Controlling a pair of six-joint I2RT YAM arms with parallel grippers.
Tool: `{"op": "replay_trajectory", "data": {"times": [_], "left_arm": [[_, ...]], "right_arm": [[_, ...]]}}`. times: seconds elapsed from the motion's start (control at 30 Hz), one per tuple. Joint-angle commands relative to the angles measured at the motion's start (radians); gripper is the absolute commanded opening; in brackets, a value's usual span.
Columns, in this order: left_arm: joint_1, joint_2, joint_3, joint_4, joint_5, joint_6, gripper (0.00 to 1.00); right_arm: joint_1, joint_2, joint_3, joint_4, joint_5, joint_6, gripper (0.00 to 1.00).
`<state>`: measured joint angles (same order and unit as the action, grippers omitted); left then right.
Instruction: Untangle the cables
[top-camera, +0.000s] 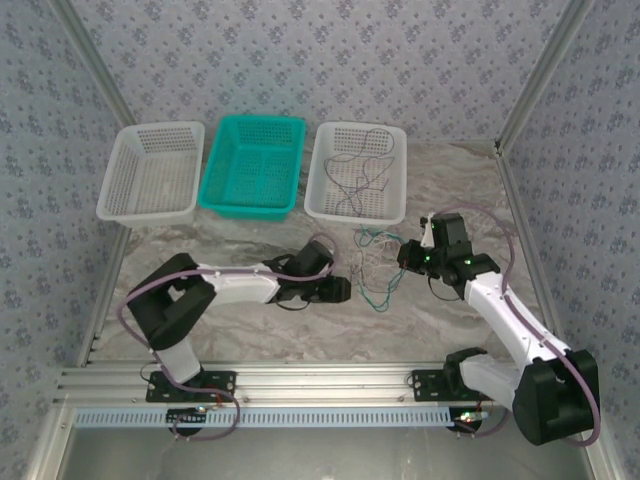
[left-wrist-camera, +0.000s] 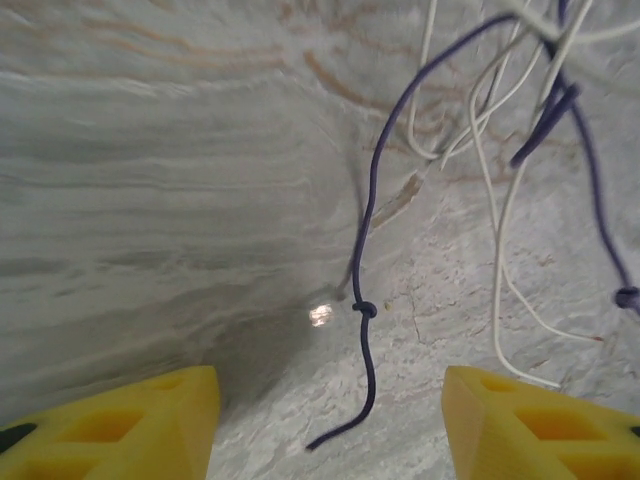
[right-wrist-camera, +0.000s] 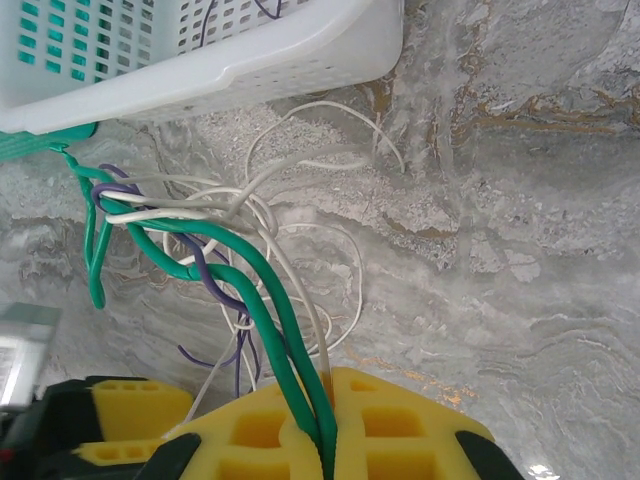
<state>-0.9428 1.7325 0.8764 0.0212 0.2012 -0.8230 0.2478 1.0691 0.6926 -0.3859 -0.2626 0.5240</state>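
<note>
I am pinching the green cable (right-wrist-camera: 262, 290) tight in my right gripper (right-wrist-camera: 325, 445). My left gripper (left-wrist-camera: 330, 435) is hanging open by the purple cable (left-wrist-camera: 366, 250). I am thinking it should grab that next and pull gently.

Three perforated plastic baskets stand side by side along the far edge of a grey-and-tan marbled tabletop (top-camera: 250, 325): a white basket (top-camera: 150, 175) on the left, a teal basket (top-camera: 252, 165) in the middle touching it, and another white basket (top-camera: 352, 213) on the right, just beside the teal one. Walls papered in a pale blue floral pattern (top-camera: 300, 60) enclose the table on three sides, with aluminium posts (top-camera: 535, 75) at the back corners. Grooved aluminium rails (top-camera: 330, 378) run across the near edge, with a pale slotted strip (top-camera: 300, 415) in front of them.
</note>
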Motion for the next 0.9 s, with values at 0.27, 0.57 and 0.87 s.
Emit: {"op": "replay_trajectory", "data": {"times": [0.27, 0.57, 0.87], "left_arm": [[-0.036, 0.110, 0.129, -0.113, -0.001, 0.031, 0.11], [0.051, -0.184, 0.048, -0.177, -0.105, 0.078, 0.00], [0.375, -0.730, 0.052, -0.402, -0.143, 0.170, 0.00]], "right_arm": [[0.007, 0.004, 0.022, -0.023, 0.009, 0.008, 0.00], [-0.039, -0.017, -0.064, -0.052, 0.226, 0.056, 0.00], [-0.199, -0.025, -0.265, 0.061, 0.176, 0.114, 0.18]]}}
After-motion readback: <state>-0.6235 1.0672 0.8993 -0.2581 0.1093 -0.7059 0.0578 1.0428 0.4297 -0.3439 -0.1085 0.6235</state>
